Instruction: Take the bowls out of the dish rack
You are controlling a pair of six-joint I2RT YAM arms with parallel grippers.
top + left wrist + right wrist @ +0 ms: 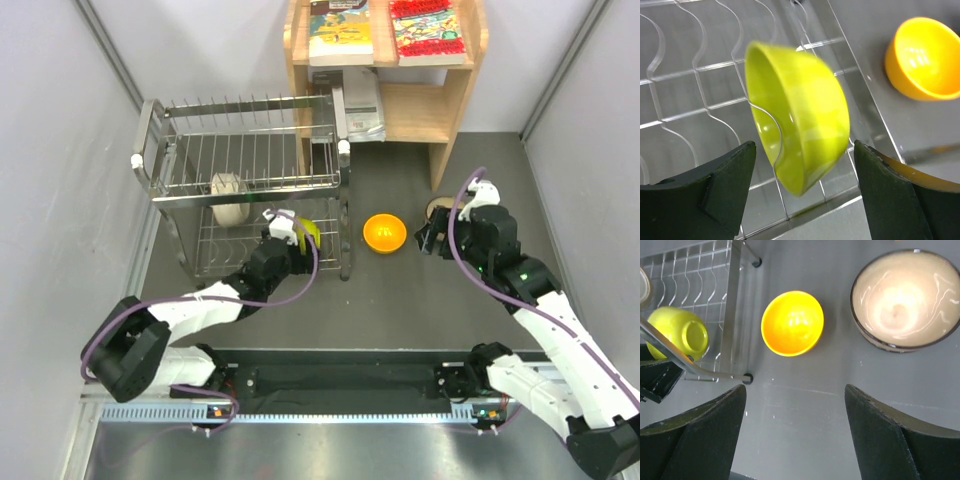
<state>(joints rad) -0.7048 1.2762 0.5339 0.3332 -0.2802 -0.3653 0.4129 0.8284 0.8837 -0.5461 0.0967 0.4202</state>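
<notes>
Grey counter (400,290) carries the dish rack (240,185) at the upper left of the overhead view. The left gripper (803,150), the nearer one, is spread wide around the yellow-green bowl (800,125). That bowl stands on edge in the lower tier's right end, mouth toward one finger, not visibly touched. The right gripper (795,390) hangs released and empty near the orange bowl (792,322).

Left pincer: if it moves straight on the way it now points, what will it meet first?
Probably the yellow-green bowl, standing on edge in the dish rack, directly ahead; depth is unclear.
</notes>
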